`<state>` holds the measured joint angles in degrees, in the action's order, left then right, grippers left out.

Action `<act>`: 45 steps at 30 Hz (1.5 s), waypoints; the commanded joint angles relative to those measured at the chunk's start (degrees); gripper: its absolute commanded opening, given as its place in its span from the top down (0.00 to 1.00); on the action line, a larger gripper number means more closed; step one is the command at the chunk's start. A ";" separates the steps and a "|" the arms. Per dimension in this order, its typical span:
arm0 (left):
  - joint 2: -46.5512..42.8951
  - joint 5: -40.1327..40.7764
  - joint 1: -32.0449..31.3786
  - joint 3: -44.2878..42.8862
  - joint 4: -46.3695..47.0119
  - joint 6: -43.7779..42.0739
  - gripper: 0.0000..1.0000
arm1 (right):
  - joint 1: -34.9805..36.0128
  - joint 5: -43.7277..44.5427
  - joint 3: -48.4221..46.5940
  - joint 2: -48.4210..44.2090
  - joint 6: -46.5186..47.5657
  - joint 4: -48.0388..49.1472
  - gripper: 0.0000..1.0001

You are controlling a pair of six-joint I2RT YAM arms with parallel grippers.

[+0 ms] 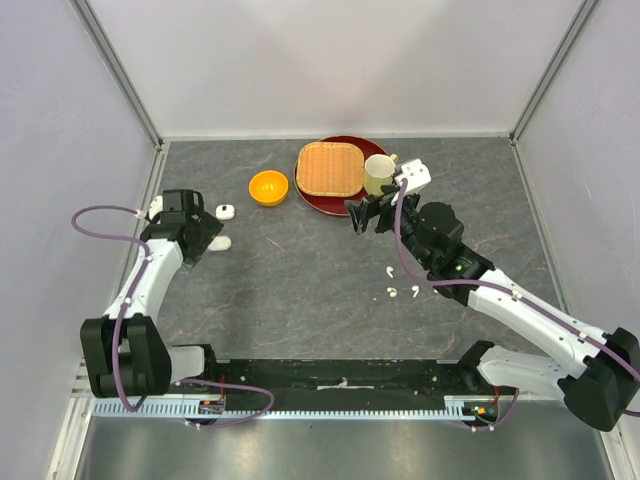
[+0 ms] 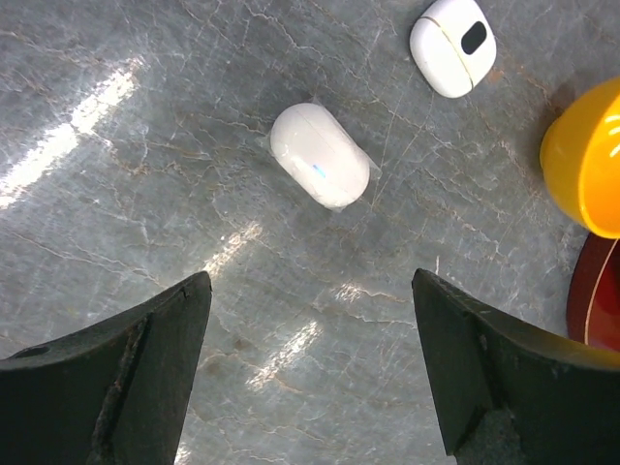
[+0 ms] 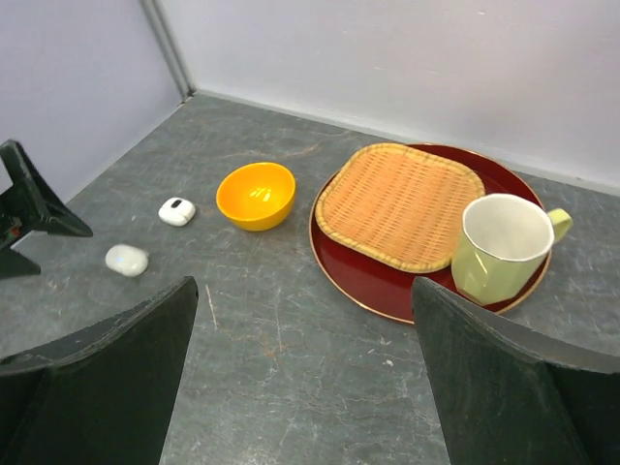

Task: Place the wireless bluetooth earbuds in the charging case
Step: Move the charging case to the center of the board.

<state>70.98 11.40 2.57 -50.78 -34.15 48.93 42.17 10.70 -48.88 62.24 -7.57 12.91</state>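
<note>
- Left gripper [image 2: 310, 281]: jaws apart, nothing between them; a closed white charging case [image 2: 320, 155] lies at its 12 o'clock.
- Second case [image 2: 452, 46]: at 1 o'clock from the first, with the orange bowl [image 1: 268, 187] at its 3 o'clock.
- Earbuds [image 1: 392, 292]: loose on the table [image 1: 300, 300], at 5 o'clock from the red plate [image 1: 330, 207].
- Right gripper [image 3: 302, 291]: jaws wide apart, empty.

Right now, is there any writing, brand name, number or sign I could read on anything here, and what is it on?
No text can be read in any view.
Smooth white case: only a short blue mark, no letters.
Second white case: a black oval, no writing.
Orange bowl, cup, woven mat: plain.
Small fittings low in the top view: too small to read.
</note>
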 commanded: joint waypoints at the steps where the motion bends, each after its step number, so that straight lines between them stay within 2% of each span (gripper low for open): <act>1: 4.42 -1.73 1.38 -3.35 0.75 6.88 0.10 | 0.02 6.70 -0.77 -0.54 -2.89 -0.86 0.02; 15: 19.10 -0.60 2.44 -10.38 -1.88 14.52 0.12 | -0.07 11.89 -0.78 -1.50 -0.34 -1.57 0.02; 24: 25.95 0.56 3.67 -14.25 -4.69 15.58 0.13 | -0.69 14.00 -0.60 -2.21 1.51 -2.01 0.02; 33: 29.56 2.40 3.94 -16.45 -5.66 15.23 0.14 | -1.39 14.35 -0.25 -2.30 1.24 -2.18 0.02; 45: 32.55 2.40 4.20 -16.98 -5.49 15.32 0.22 | -2.01 14.79 -0.42 -1.51 1.60 -2.45 0.02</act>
<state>103.13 11.99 6.42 -66.54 -39.18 61.34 40.60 24.34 -48.88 61.06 -6.61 10.15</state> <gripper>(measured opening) 0.810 0.979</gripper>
